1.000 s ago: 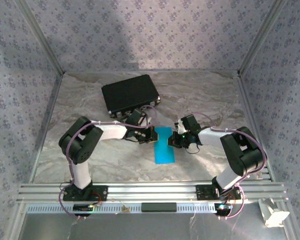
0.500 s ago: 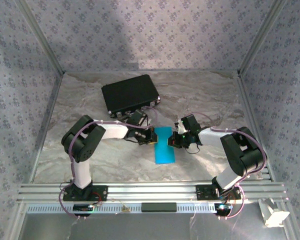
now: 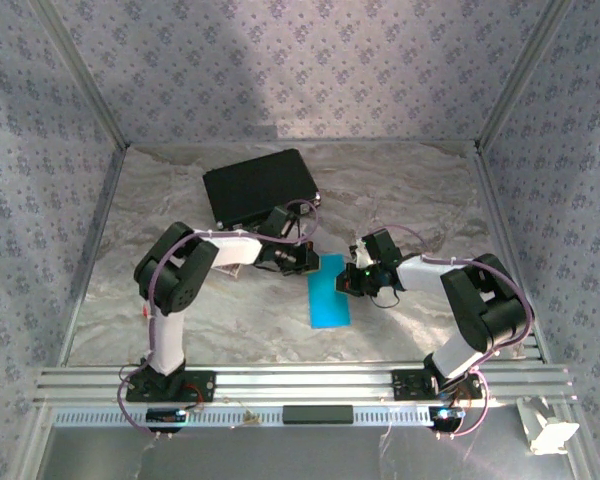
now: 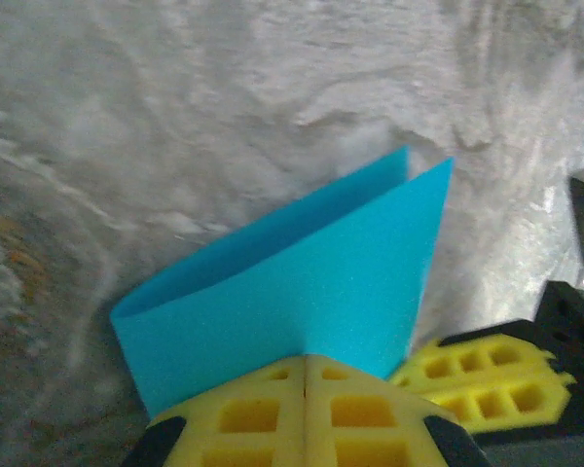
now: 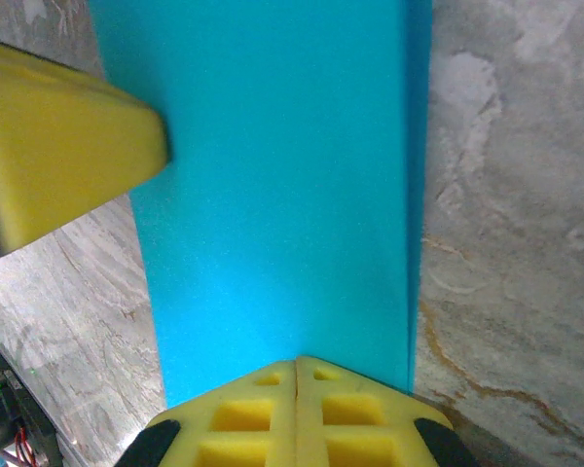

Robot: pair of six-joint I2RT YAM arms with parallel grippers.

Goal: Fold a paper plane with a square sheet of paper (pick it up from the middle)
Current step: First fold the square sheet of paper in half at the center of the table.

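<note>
The square sheet of paper (image 3: 330, 295) is bright cyan and lies folded in half as a long rectangle mid-table. In the left wrist view the sheet (image 4: 302, 263) shows two layers gaping slightly at the far edge. My left gripper (image 3: 307, 260) is shut, its yellow tips (image 4: 304, 358) resting on the top layer near the sheet's far left corner. My right gripper (image 3: 352, 282) is shut too, tips (image 5: 296, 362) down on the sheet (image 5: 282, 195) at its right edge. No paper shows between either pair of jaws. The left gripper's finger (image 5: 58, 146) touches the opposite edge.
A black case (image 3: 258, 190) lies at the back left, just behind the left wrist. The marbled table cover (image 3: 410, 190) is wrinkled. Metal frame posts and patterned walls enclose the table. A white object (image 3: 545, 430) sits beyond the near right rail.
The left arm swung its gripper away from me along the sheet's left edge toward the far corner, and that corner shifted slightly. The right gripper has stayed put.
</note>
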